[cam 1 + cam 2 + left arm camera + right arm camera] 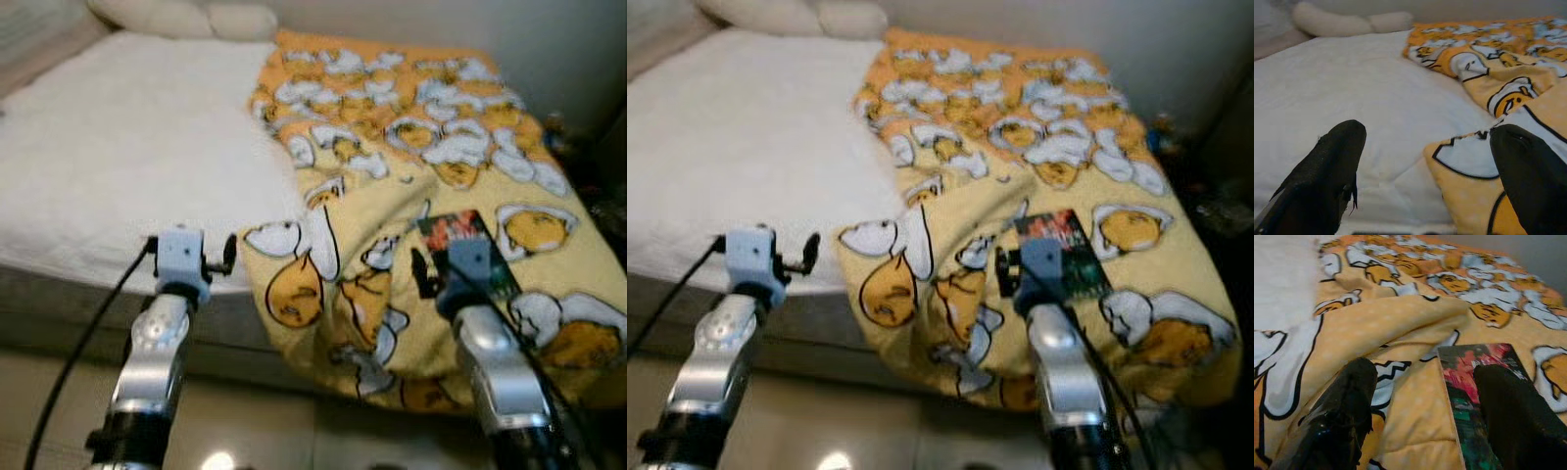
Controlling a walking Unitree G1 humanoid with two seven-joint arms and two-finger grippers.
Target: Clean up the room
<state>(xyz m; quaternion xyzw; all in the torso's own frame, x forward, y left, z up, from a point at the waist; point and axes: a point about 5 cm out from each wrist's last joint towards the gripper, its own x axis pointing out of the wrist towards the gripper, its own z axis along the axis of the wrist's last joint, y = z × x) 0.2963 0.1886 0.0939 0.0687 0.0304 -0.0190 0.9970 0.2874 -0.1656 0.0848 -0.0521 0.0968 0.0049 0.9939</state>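
Book [468,253] lies flat on the yellow blanket [392,176], centre right of the head views, dark cover with red and green print. In the right wrist view the book [1474,396] sits partly under one black finger [1518,416] of the right gripper [1422,406].

Right arm: raised from the lower right of the frame, forearm pointing up toward the bed, wrist camera housing covering the book's near end. Fingers spread wide, holding nothing; the other one is over a blanket fold.

Left arm: raised from the lower left, wrist at the bed's near edge. Left gripper [1430,166] fingers also spread wide, holding nothing. One finger [1327,171] is over the white sheet [1352,98], the other over the blanket's edge.

Surface: bed with white sheet [127,147] filling the upper left of the frame. Blanket, printed with egg cartoon figures, covers the right half, rumpled, hanging over the near edge. Two pale pillows [186,15] at the top left. Plain wall [549,39] at the upper right, pale floor [255,431] along the bottom.
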